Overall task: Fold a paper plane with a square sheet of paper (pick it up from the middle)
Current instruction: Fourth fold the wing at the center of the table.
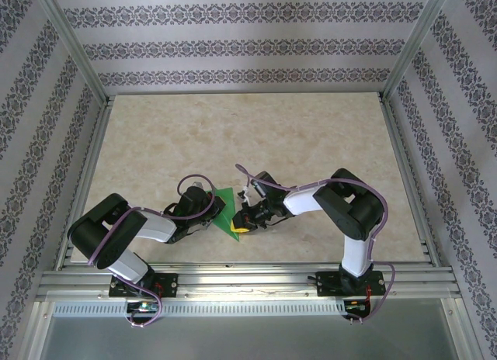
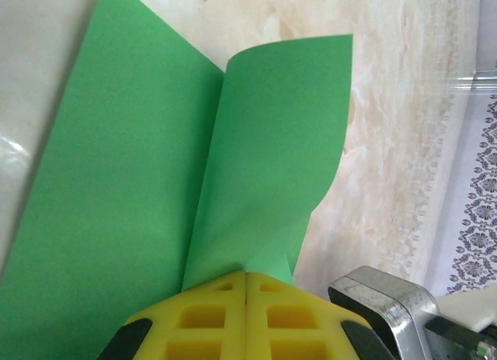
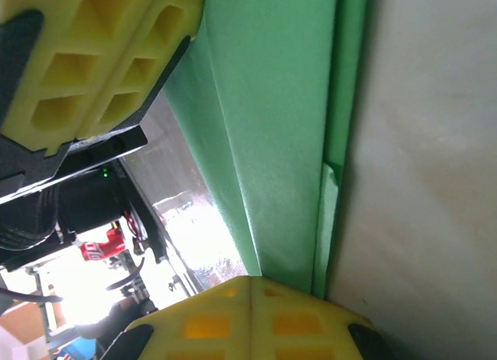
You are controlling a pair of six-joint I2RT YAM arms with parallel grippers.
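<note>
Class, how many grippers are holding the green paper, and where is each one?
2. The left gripper is shut on the square sheet of paper at its raised flap; the right gripper is shut on its folded edge.

- The square sheet of paper (image 1: 225, 209) is plain bright green with no print; it reads paler and shaded in the right wrist view (image 3: 264, 143).
- The left gripper (image 2: 247, 278) has yellow fingers with black outer corners.
- The right gripper (image 3: 250, 286) shows the same yellow and black.
- The table (image 1: 256, 135) is beige, marbled with cream and tan clouding out to its far edge.
- The walls (image 1: 233, 46) carry pale grey and white stripes, alternating with bands of dark grey floral ornament.
- The left arm (image 1: 116, 232) and right arm (image 1: 349, 212) are black and white, with purple cables (image 1: 194, 177).
- The rails (image 1: 233, 276) along the table's edges are silver.
</note>
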